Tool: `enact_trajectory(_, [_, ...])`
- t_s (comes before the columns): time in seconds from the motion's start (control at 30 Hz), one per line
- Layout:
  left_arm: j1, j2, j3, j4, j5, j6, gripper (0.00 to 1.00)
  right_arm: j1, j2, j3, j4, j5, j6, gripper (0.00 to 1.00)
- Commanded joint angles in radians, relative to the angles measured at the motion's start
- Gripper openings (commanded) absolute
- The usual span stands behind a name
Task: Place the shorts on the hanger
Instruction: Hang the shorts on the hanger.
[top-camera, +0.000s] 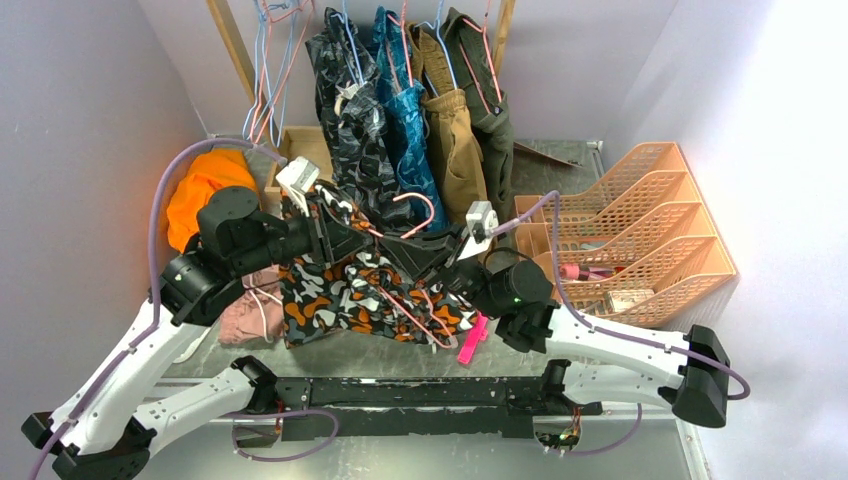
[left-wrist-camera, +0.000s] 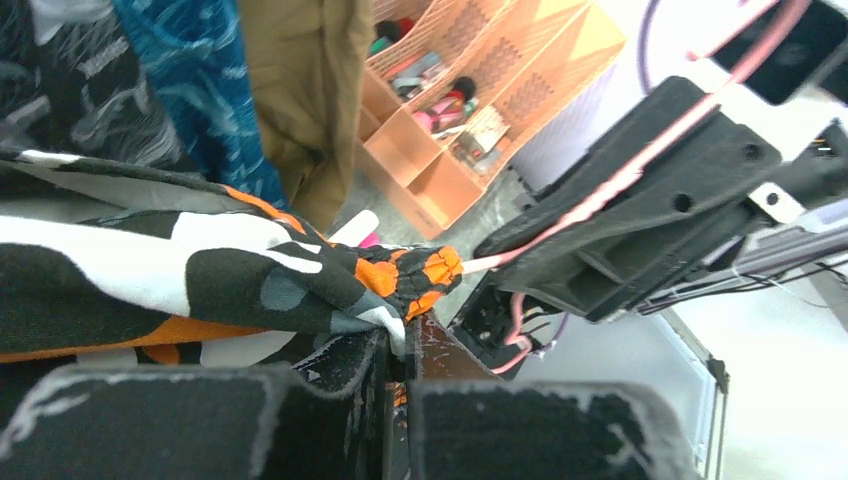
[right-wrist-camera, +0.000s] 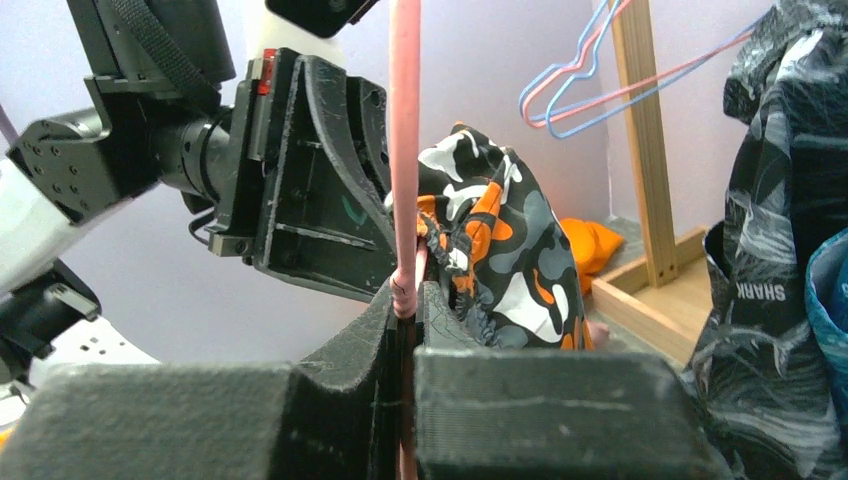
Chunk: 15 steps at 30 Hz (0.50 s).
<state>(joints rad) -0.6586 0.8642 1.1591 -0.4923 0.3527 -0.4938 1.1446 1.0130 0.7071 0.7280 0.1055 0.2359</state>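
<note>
While your left hand (left-wrist-camera: 398, 352) pinches the shorts (left-wrist-camera: 180, 265) by an edge, your right hand (right-wrist-camera: 406, 312) is clamped on the pink hanger (right-wrist-camera: 404, 140) just beside it.

The shorts (left-wrist-camera: 200, 270), pinched in the left claw (left-wrist-camera: 400, 345), are soft matt cloth, puckered along the gathered edge. The hanger (right-wrist-camera: 404, 150) rising out of the right claw (right-wrist-camera: 405, 310) is thin wire with a smooth pink coating and a faint shine. Both claws are matt black plastic, and their inner faces are grainy and scuffed grey-white. Beneath the claws, the counter (top-camera: 450, 458) looks like dull grey metal. To the right of the right claw, the file trays (top-camera: 650, 210) are orange plastic lattice with a slight sheen. Behind the claws, the rack post (right-wrist-camera: 645, 150) is bare pale wood. The blue garment (top-camera: 405, 120) hanging there looks slick, and the tan garment (left-wrist-camera: 300, 100) beside it is matt woven cloth.
</note>
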Motion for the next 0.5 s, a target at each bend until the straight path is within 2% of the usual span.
enact_trajectory(0.0, [-0.007, 0.000, 0.092, 0.138, 0.140, -0.045, 0.07, 0.000, 0.019, 0.027, 0.169, 0.012, 0.029, 0.00])
enact_trajectory(0.27, [-0.009, 0.070, 0.231, 0.165, 0.234, -0.071, 0.07, -0.004, 0.099, 0.072, 0.363, -0.034, 0.084, 0.00])
enact_trajectory(0.47, [-0.013, 0.110, 0.312, 0.151, 0.264, -0.070, 0.07, -0.009, 0.171, 0.138, 0.390, -0.088, 0.122, 0.00])
